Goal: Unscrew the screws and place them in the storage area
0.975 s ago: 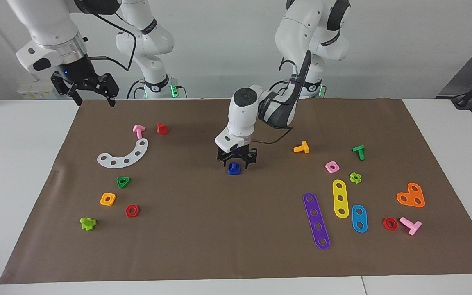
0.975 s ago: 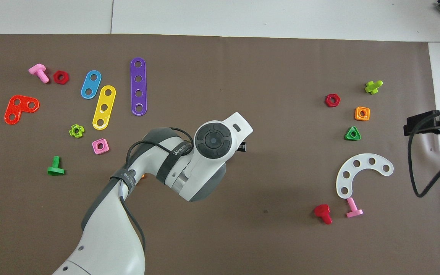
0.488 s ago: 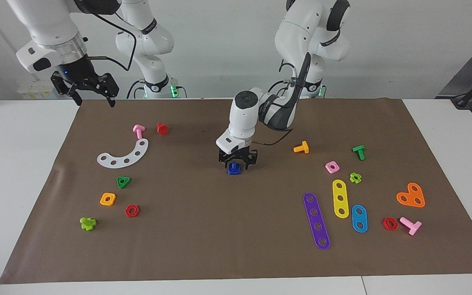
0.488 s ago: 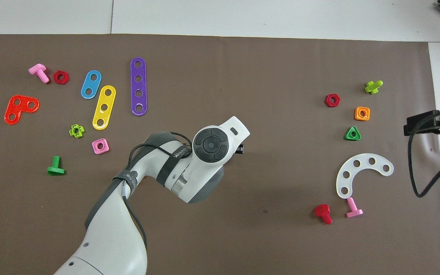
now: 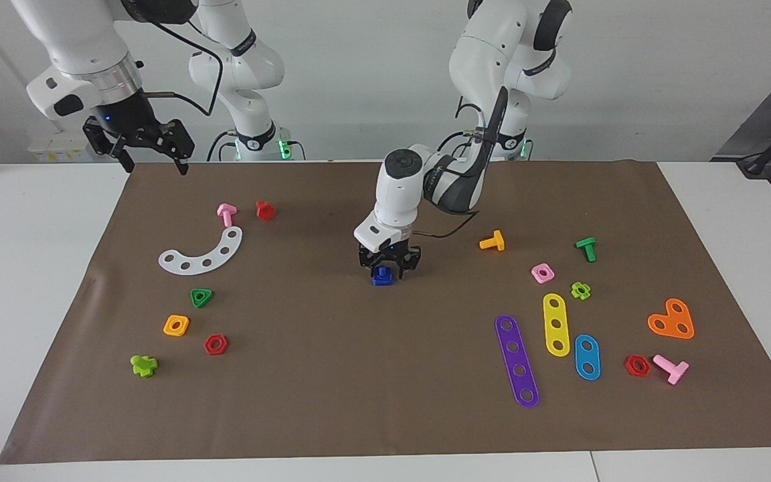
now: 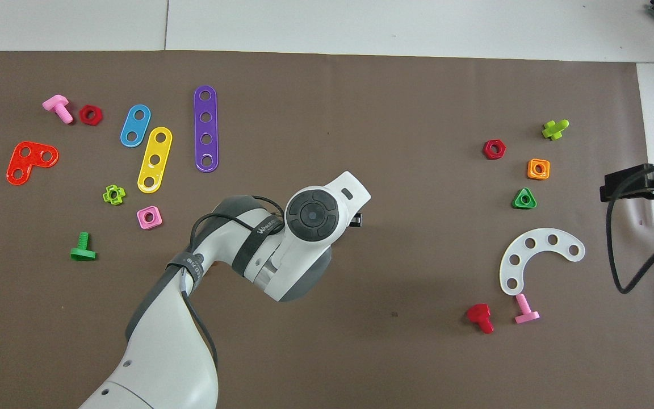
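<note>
The dark-blue screw stands in the middle of the brown mat, with a blue base under it. My left gripper points straight down over it and is closing around its top. In the overhead view the left wrist hides the screw. The storage area holds the white curved strip, green triangular nut, orange square nut and red hexagonal nut, toward the right arm's end. My right gripper waits open, raised over the mat's edge there.
A pink bolt, a red bolt and a lime piece lie around the storage area. Purple, yellow and blue strips, an orange bolt and other small parts lie toward the left arm's end.
The left wrist has come down a little over the blue screw. The right arm has not moved.
</note>
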### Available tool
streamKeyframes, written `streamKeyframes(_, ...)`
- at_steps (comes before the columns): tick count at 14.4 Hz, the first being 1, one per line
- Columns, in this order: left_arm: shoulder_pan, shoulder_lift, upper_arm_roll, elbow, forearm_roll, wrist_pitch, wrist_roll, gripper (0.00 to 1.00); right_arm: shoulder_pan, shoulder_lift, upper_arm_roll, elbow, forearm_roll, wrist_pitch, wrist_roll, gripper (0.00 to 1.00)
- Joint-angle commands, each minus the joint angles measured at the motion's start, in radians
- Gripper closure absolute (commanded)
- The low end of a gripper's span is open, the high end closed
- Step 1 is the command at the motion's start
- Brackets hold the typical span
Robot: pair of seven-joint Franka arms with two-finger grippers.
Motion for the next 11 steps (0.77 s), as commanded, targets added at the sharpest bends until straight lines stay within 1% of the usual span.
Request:
streamKeyframes(1,-0.017,-0.007,0.018,-0.004,0.023,0.016,-0.027,0.51,-0.006,-0.012,0.003,-0.007,-0.002,-0.002,-0.027,0.0)
streamKeyframes(3,-0.017,-0.007,0.018,0.006,0.023,0.01,-0.027,0.62,-0.006,-0.012,0.003,-0.007,-0.002,-0.002,-0.027,0.0)
streamKeyframes(5,-0.017,-0.007,0.018,0.009,0.023,0.002,-0.055,0.8,-0.006,-0.012,0.003,-0.007,-0.002,-0.002,-0.027,0.0)
streamKeyframes(6,-0.017,-0.007,0.018,0.016,0.023,-0.001,-0.061,0.83,-0.006,-0.012,0.003,-0.007,-0.002,-0.002,-0.027,0.0)
streamKeyframes(7,-0.015,-0.009,0.019,0.022,0.023,-0.011,-0.062,0.83,-0.006,-0.012,0.003,-0.007,-0.002,-0.002,-0.027,0.0)
streamKeyframes(11,-0.011,-0.033,0.021,0.058,0.024,-0.114,-0.062,0.84,-0.006,-0.012,0.003,-0.007,-0.002,-0.002,-0.027,0.0)
